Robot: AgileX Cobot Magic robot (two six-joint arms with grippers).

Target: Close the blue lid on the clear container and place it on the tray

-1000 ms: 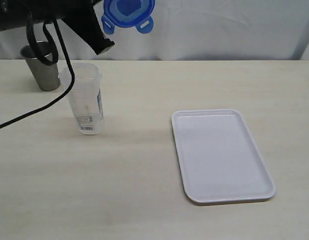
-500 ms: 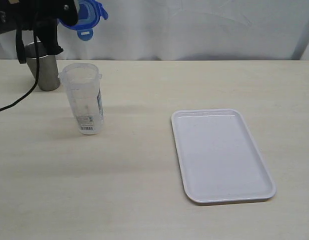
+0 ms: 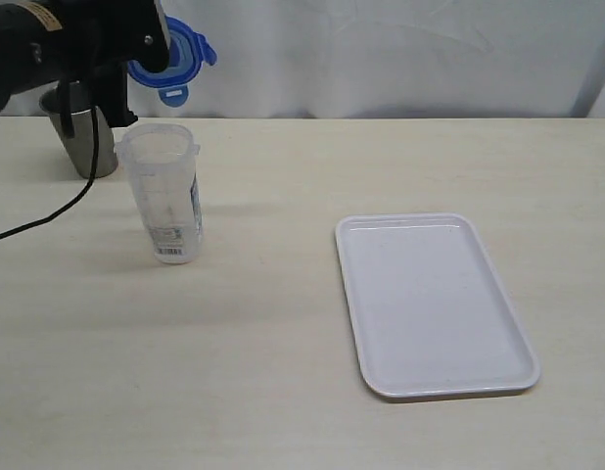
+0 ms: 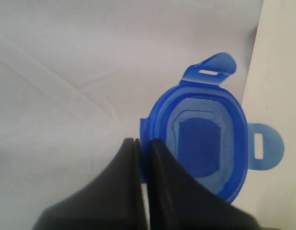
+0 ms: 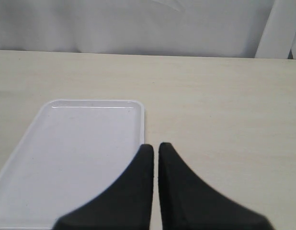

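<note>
While pinching the blue lid (image 4: 210, 148) by its rim, hangs high at the back left of the table (image 3: 283, 421) against the white backdrop (image 3: 400, 49). And that's the left gripper (image 4: 142, 143), with jaws squeezed nearly together on that thin edge and on nothing else. Shows two locking tabs (image 4: 265, 146) flipped outward in the wrist view, each with a small slot. Cannot tell from here which face of the lid looks at the camera.

Down below, finds the clear container (image 3: 165, 191) upright on the table, mouth open and uncovered. Carries a label (image 3: 195, 211) on its side, with a barcode strip near the base. Holds the lid up in the air above and a little behind that open mouth, apart from it, not touching.

Just behind the canister, spots a grey steel cup (image 3: 82, 147), partly hidden by the black arm. Close beside each other, though cannot tell whether touching. Trails a black cable (image 3: 48, 220) off the arm toward the left edge.

Over to the right now: lays out the tray (image 3: 430, 304) flat on the table, well apart from the container.

And for the right gripper (image 5: 153, 146): closed up tight, fingertips almost meeting, gripping nothing. Hovers over bare tabletop just beside the tray's rim.
</note>
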